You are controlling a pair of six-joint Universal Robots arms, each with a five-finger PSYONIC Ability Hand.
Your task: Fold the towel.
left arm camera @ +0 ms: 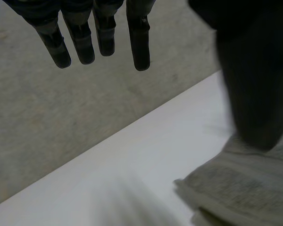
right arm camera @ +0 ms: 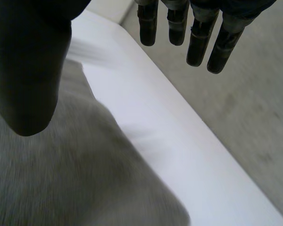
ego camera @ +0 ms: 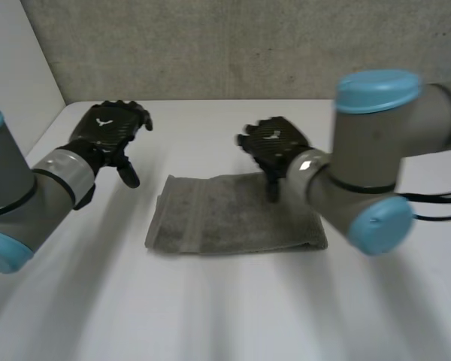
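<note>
A grey towel (ego camera: 233, 214) lies folded into a flat rectangle in the middle of the white table (ego camera: 225, 316). My right hand (ego camera: 274, 147) hovers over its far right corner, fingers straight and thumb pointing down at the cloth, holding nothing. In the right wrist view the towel (right arm camera: 70, 179) lies under the thumb (right arm camera: 28, 80), and the fingers (right arm camera: 198, 42) hang free past the table's edge. My left hand (ego camera: 109, 128) floats left of the towel, open and empty. Its wrist view has the straight fingers (left arm camera: 99, 37) in the air and a towel corner (left arm camera: 236, 188) beside the thumb (left arm camera: 250, 84).
A grey wall (ego camera: 233, 45) runs behind the table's far edge. A white panel (ego camera: 15, 68) stands at the far left. Bare table (ego camera: 225, 316) stretches in front of the towel and on both sides of it.
</note>
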